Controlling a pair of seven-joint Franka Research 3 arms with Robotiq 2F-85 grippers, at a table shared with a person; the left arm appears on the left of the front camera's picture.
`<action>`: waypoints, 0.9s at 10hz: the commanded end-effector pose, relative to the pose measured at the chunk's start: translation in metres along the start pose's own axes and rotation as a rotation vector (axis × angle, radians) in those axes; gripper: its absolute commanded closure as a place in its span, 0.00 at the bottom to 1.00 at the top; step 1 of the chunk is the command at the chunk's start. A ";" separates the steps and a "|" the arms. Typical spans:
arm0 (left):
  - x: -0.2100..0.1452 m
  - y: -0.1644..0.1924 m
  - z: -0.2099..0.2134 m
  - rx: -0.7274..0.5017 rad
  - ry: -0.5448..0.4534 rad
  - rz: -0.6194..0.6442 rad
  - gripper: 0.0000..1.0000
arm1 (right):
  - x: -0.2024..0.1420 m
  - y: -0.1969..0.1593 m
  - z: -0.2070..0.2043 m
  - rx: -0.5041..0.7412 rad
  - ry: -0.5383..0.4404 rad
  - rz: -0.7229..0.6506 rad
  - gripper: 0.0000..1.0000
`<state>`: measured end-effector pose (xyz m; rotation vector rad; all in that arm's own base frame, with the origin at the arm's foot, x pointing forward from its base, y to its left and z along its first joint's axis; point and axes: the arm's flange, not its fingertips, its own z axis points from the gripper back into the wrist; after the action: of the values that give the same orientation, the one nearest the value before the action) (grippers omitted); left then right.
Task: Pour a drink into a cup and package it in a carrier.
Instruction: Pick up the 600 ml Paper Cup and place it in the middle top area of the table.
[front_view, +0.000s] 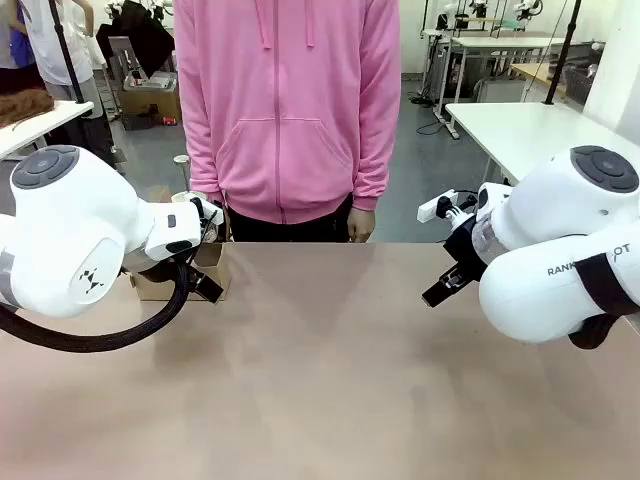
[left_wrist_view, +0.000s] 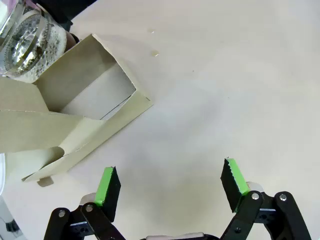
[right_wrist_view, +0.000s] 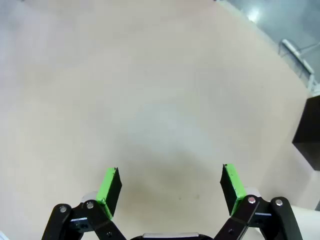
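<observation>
Beige table (front_view: 320, 380): brown cardboard carrier (left_wrist_view: 85, 75), flaps open; left gripper (left_wrist_view: 170, 167), right gripper (right_wrist_view: 170, 169) spread wide, holding nothing.

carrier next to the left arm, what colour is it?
The carrier is plain tan-brown cardboard, no print visible; the left wrist view shows it best.

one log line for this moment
left tool: open, empty | right tool: open, empty | carrier: by left tool | jug: beside carrier
</observation>
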<state>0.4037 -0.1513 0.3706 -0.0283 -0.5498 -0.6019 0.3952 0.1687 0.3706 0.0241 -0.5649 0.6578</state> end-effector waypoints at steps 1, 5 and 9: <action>0.000 0.000 0.000 0.000 0.000 0.000 0.00 | 0.000 0.000 0.000 0.000 0.000 0.000 0.00; 0.000 0.000 0.000 0.000 0.000 0.000 0.00 | 0.000 0.000 0.000 0.000 0.000 0.000 0.00; 0.000 0.000 0.000 0.000 0.000 0.000 0.00 | 0.000 0.000 0.000 0.000 0.000 0.001 0.00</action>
<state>0.4037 -0.1514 0.3706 -0.0283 -0.5498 -0.6020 0.3951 0.1688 0.3704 0.0236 -0.5646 0.6585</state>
